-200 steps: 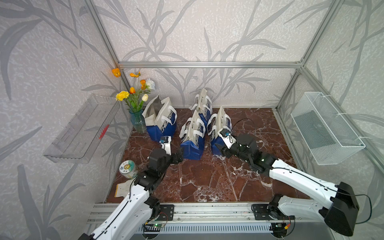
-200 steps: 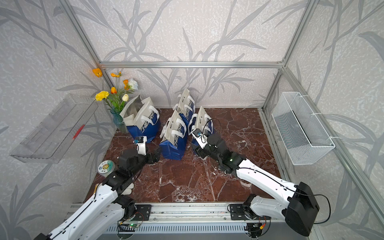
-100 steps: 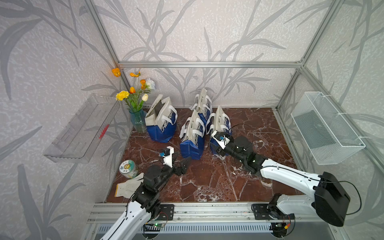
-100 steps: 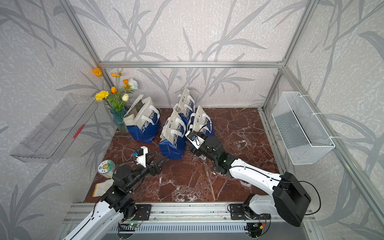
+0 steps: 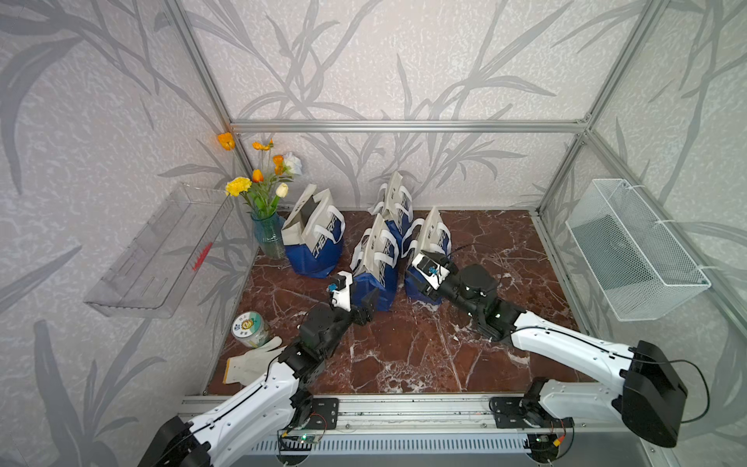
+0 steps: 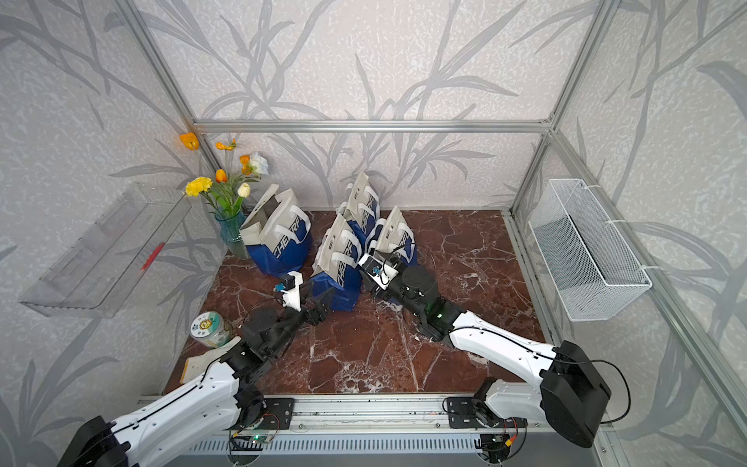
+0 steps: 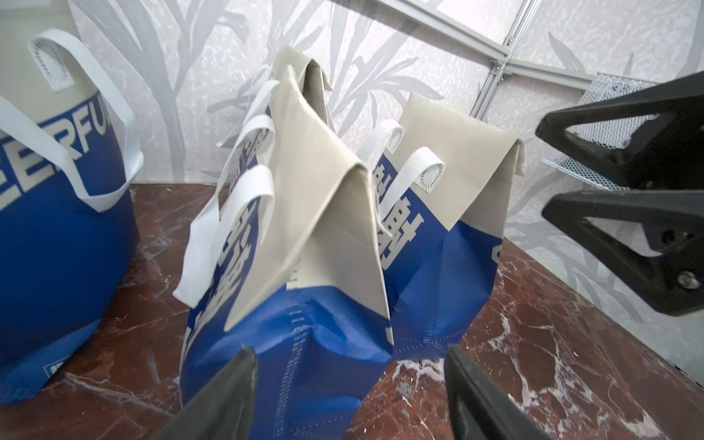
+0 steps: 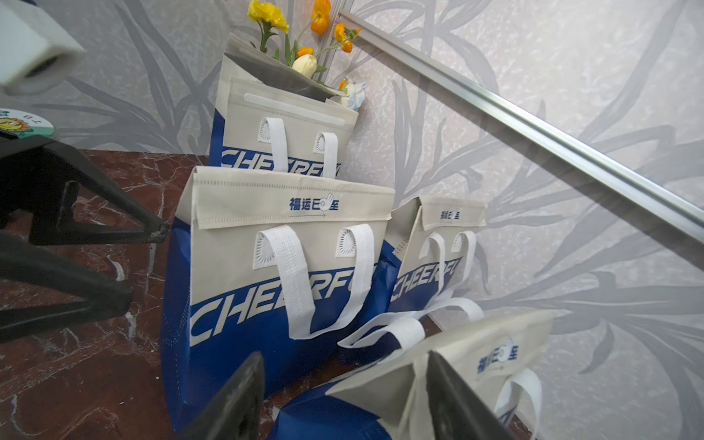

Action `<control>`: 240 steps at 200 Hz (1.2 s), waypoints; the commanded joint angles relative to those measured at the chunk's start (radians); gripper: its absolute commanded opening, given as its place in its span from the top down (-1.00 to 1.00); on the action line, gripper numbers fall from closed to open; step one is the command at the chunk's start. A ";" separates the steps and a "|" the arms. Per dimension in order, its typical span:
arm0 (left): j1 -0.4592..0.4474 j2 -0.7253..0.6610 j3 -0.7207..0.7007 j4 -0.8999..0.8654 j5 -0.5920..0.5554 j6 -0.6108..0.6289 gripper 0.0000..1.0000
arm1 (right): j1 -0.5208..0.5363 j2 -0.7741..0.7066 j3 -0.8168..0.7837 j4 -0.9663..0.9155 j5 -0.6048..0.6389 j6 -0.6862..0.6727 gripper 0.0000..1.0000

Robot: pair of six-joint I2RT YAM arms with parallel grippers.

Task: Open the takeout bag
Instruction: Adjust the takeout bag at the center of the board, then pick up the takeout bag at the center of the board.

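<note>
Several blue-and-beige takeout bags stand at the back of the marble floor. The leftmost bag point(image 5: 313, 238) gapes open at the top. The front middle bag point(image 5: 376, 263) point(image 7: 304, 266) has its flap folded shut. My left gripper point(image 5: 366, 303) point(image 7: 350, 381) is open, low at that bag's near blue end, fingers on either side of it. The right bag point(image 5: 428, 242) point(image 8: 438, 381) is also folded shut. My right gripper point(image 5: 420, 283) point(image 8: 343, 388) is open around its near beige end fold. A further shut bag point(image 5: 394, 202) stands behind.
A vase of flowers point(image 5: 269, 238) stands in the back left corner. A lidded jar point(image 5: 250, 329) and a white glove point(image 5: 250, 362) lie near the left arm. A clear shelf point(image 5: 161, 250) hangs on the left wall, a wire basket point(image 5: 634, 250) on the right.
My left gripper drew back, then moved right and forward to the front middle bag's end, jaws slightly narrower. My right gripper shifted a little left along the right bag.
</note>
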 commanded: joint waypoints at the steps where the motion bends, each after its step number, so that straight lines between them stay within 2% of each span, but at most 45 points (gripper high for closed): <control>1: -0.003 0.028 0.049 0.092 -0.041 0.017 -0.47 | 0.003 -0.037 -0.008 -0.064 0.145 0.050 -0.34; 18: -0.003 0.062 0.067 0.110 -0.024 0.008 -0.45 | 0.001 -0.031 -0.005 -0.118 0.180 0.079 -0.34; 64: -0.010 0.161 0.074 0.194 -0.044 -0.023 -0.37 | 0.001 -0.069 0.008 -0.225 0.158 0.167 -0.34; 87: -0.011 0.188 0.078 0.228 -0.068 -0.021 -0.28 | 0.001 -0.133 -0.027 -0.173 0.119 0.129 -0.34; 123: -0.011 0.215 0.063 0.288 -0.093 -0.007 -0.27 | 0.001 -0.233 -0.094 -0.032 0.041 0.059 -0.34; 174: -0.011 0.242 0.053 0.355 -0.115 0.007 -0.12 | 0.001 -0.277 -0.075 -0.018 0.030 0.027 -0.33; 240: -0.011 0.364 0.021 0.522 -0.099 0.006 -0.12 | 0.003 -0.292 -0.006 -0.014 -0.027 -0.049 -0.31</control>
